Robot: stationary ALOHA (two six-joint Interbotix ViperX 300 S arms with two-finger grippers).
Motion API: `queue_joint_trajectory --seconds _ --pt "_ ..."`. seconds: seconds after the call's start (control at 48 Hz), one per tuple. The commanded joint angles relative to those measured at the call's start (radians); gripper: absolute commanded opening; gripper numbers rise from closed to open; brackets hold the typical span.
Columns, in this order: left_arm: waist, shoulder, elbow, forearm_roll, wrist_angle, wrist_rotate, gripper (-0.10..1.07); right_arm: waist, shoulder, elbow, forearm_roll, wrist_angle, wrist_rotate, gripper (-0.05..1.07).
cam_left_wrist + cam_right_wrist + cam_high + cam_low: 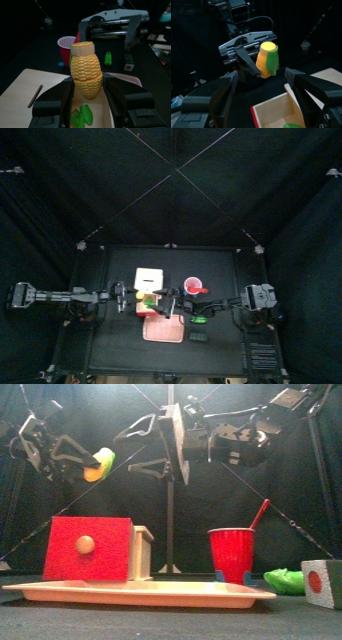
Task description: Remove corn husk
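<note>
Showing husk strip (pixel 272 61) on cob (pixel 265 60): R wrist and front.

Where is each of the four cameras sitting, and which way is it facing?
Top: high overhead, straight down on the table; both arms enter from the sides.
Front: table height, looking level past the red cup; arms hang behind.
Left wrist: on the left arm, along the left tool gripping the corn cob.
Right wrist: on the right arm, past the open right tool.
Shared: both wrist views show the cob.
</note>
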Motion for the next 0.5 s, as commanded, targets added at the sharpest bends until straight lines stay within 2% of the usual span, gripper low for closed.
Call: queue_joint_trajectory --seconds 0.0,0.083,0.188,0.479 --pt "-0.051 0.006 -0.008 0.098 -0.048 -0.002 0.63 -0.005 -0.044 -0.012 -0.094 -0.008 0.003 1.04" --pt "-0.077 0.012 -0.003 0.16 -0.095 0.0 0.62 -0.005 -0.035 -0.02 -0.129 -0.008 -0.005 1.04" --pt "-0.078 0.017 0.0 0.202 -0.124 0.0 0.62 -0.006 -0.029 -0.023 -0.13 -0.008 -0.005 1.04" --pt "-0.078 0.049 -0.012 0.202 -0.137 0.002 0.62 -0.011 -0.009 -0.069 -0.149 -0.008 -0.008 1.04"
